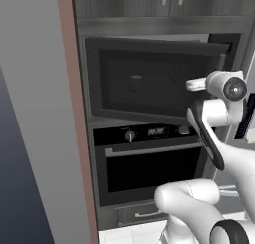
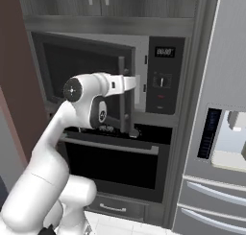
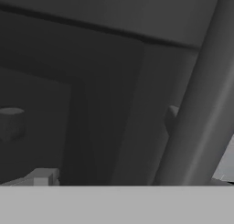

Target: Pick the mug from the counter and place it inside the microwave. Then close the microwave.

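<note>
Already on the closing step, by the look of it: the mug (image 1: 136, 83) sits inside the microwave (image 2: 163, 76), seen dimly through the dark glass of the door (image 1: 149, 78) at centre of the left base view, and again as a pale cylinder at the left edge of the hand view. Placing seems done; shutting remains.

Door is partly swung, not flush with the cabinet. Its vertical bar handle (image 2: 122, 95) stands mid-frame in the right base view, and the same bar runs diagonally up the right side of the hand view, very close to the camera. The arm's hand reaches toward the door edge right beside that handle; the gripper (image 2: 139, 88) is at centre of the right base view, jaws spread wide, holding nothing. Whether it touches the door, cannot tell.

Next move, as a judgement: push the door's free edge or handle inward toward the microwave body until it seats against the control panel (image 2: 162, 78) side. Needs a steady sweep along the door's arc, not a straight shove. The oven (image 1: 149, 168) below, lower centre, is not involved.
</note>
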